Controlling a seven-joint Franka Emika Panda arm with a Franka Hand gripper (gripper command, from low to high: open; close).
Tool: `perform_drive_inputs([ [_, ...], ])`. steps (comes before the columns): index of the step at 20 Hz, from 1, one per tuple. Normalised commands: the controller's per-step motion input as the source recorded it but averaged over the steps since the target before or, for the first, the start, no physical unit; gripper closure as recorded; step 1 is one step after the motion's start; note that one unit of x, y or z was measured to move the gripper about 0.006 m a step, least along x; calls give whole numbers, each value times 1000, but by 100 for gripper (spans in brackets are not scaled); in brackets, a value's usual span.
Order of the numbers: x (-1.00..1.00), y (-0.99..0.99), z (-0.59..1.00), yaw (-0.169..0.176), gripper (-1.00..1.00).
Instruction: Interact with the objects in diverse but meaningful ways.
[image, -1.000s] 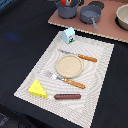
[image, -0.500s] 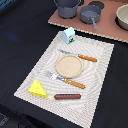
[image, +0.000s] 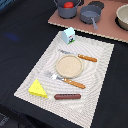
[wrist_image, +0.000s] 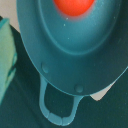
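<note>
On the placemat (image: 95, 75), near its front left corner in the exterior view, we find the cheese (image: 37, 89), a yellow wedge with holes. Just to its right, along the front edge, lies the sausage (image: 67, 96), thin and brown, lengthwise along that edge. Above it a fork (image: 66, 80) with an orange handle lies just beside the front rim of the plate (image: 68, 65), which sits at the middle of the mat. A knife (image: 80, 56) with the same orange handle lies at the plate's far side. The carton (image: 69, 35), white with green-blue print, stands upright at the mat's far edge.

Beyond the mat, on the brown board (image: 107, 30), we see a dark grey pot (image: 68, 10) near the board's left end, and the tomato (image: 69, 4) rests inside it. To the right of the pot stands a second grey pan (image: 91, 15), with a darker lid-like piece (image: 96, 5) behind it, and a pale bowl (image: 123, 16) is cut by the right edge of the view.

In the wrist view we look straight down into the pot (wrist_image: 75, 45), its loop handle (wrist_image: 59, 107) toward us, and the tomato (wrist_image: 74, 6) lies on its floor. No fingers show in either view, and though they are more than half open, we cannot tell whether they hold anything, or how the tomato lies relative to them.
</note>
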Motion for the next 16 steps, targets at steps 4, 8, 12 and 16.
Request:
perform_drive_inputs([
  [4,489,-73,456,-76,-100],
  [8,811,-331,657,-134,-100],
  [12,817,-398,419,-133,-100],
  [16,806,-540,78,-99,-100],
])
